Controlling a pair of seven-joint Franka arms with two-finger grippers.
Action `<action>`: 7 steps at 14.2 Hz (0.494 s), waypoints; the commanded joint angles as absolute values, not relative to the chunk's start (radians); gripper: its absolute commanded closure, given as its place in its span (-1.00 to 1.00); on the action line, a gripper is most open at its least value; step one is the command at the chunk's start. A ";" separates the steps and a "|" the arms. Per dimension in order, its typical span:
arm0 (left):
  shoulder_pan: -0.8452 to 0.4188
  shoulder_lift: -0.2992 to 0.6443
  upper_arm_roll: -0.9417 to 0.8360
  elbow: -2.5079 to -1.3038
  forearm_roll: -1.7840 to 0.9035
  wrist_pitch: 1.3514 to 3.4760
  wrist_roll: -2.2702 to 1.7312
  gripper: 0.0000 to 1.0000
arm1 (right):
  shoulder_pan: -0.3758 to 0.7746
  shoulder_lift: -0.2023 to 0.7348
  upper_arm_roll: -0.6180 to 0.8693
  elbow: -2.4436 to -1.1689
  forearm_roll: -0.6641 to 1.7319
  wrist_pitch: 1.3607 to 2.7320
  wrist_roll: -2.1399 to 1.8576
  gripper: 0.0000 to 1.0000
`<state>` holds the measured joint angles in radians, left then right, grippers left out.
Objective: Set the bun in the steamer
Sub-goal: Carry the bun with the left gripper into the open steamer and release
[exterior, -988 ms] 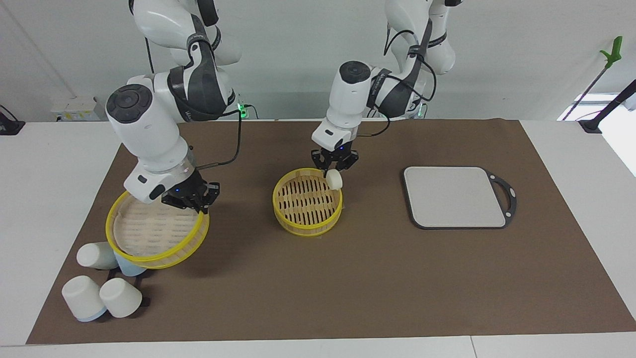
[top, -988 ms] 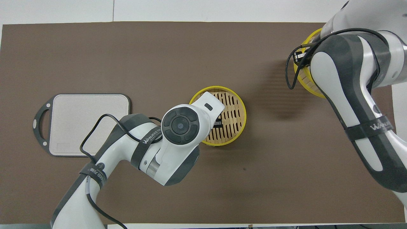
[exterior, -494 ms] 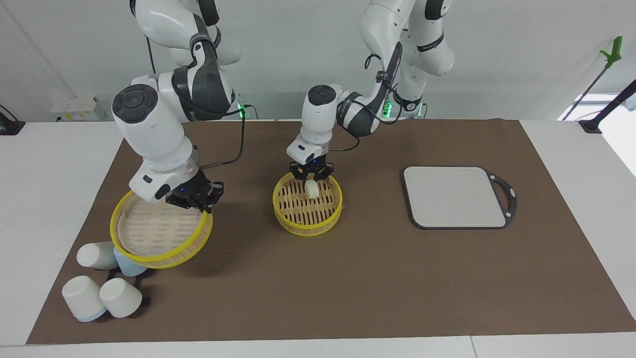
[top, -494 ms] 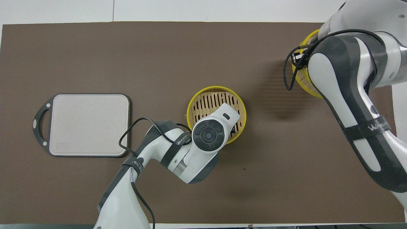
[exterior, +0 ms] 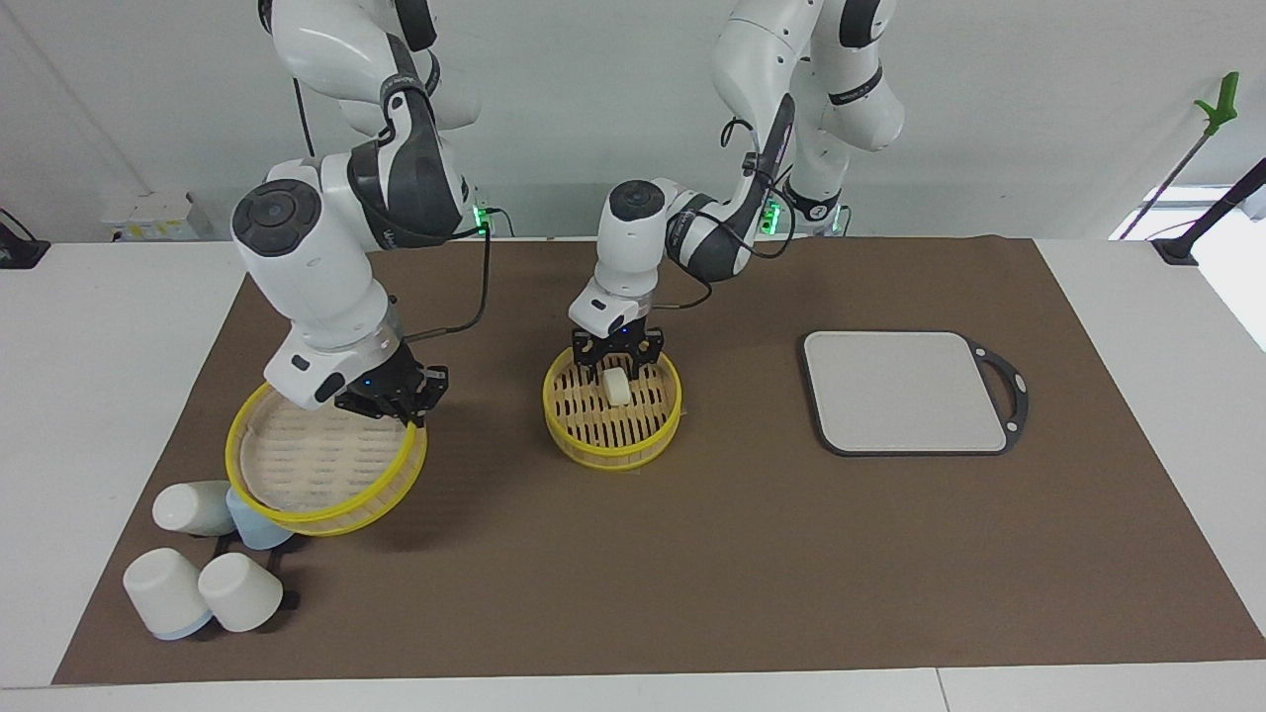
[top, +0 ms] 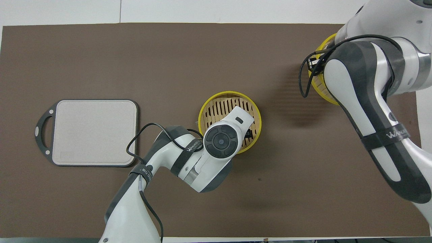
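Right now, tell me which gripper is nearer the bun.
Left. The left gripper is directly over the bun in the steamer; the right gripper holds the lid toward its own end.

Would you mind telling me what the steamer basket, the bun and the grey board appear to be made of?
Steamer basket: looks like bamboo, with tan slats on the bottom and a glossy yellow rim that may be painted or plastic.
Bun: a matte, cream-white, smooth lump; dough-like or foam, hard to tell.
Grey board: pale, matte, speckled face with a dark edge and handle; probably plastic or composite.
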<state>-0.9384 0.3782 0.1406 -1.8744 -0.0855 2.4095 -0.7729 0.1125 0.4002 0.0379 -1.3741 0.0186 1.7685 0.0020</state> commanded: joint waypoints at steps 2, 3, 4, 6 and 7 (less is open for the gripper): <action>-0.890 0.269 0.166 -1.876 -0.097 2.269 -0.770 -1.00 | 0.132 0.360 0.043 -1.416 0.029 1.796 0.073 1.00; -0.830 0.221 0.166 -1.875 -0.095 2.200 -0.758 -1.00 | 0.150 0.360 0.041 -1.419 0.029 1.821 0.101 1.00; -0.783 0.178 0.166 -1.870 -0.094 2.133 -0.720 -1.00 | 0.167 0.360 0.043 -1.425 0.031 1.841 0.135 1.00; -0.680 0.102 0.166 -1.867 -0.091 1.993 -0.623 -1.00 | 0.222 0.359 0.041 -1.436 0.031 1.865 0.246 1.00; -0.634 0.069 0.166 -1.867 -0.087 1.950 -0.583 -1.00 | 0.254 0.359 0.041 -1.434 0.029 1.864 0.291 1.00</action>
